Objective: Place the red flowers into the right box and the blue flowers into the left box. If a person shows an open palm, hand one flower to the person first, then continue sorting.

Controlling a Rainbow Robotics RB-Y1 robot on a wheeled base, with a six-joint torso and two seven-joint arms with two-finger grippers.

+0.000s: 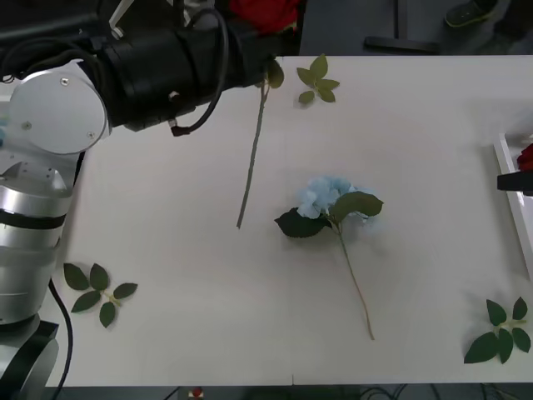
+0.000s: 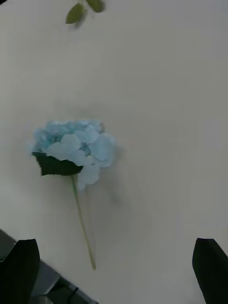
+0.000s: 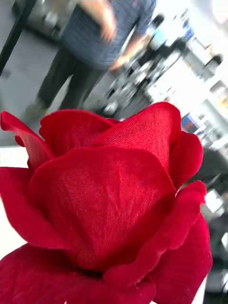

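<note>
1. My left arm (image 1: 125, 71) reaches across the far left of the table (image 1: 416, 167). It carries a red rose (image 1: 265, 12), whose bloom shows at the far edge in the front view and sits right against the left wrist camera. I cannot tell how the left fingers stand around it.
2. The rose's thin stem (image 1: 251, 158) hangs slanting down over the table, its tip free.
3. My right gripper (image 2: 114, 270) is at the table's right edge, off to the side of the blue flower (image 1: 327, 198), fingers spread wide and grasping nothing.
4. The rose belongs in the right box (image 1: 510, 179), which peeks in at the table's right edge with something red already inside. I judge the carry needs a slow sweep, keeping the dangling stem above the blue flower.
5. The rose petals look like soft woven cloth, cupped and layered. The blue flower is a pale, ruffled cluster with dark flat leaves and a wiry stem, lying mid-table.
6. Loose leaf sprigs (image 1: 96, 292) lie scattered near the corners.
</note>
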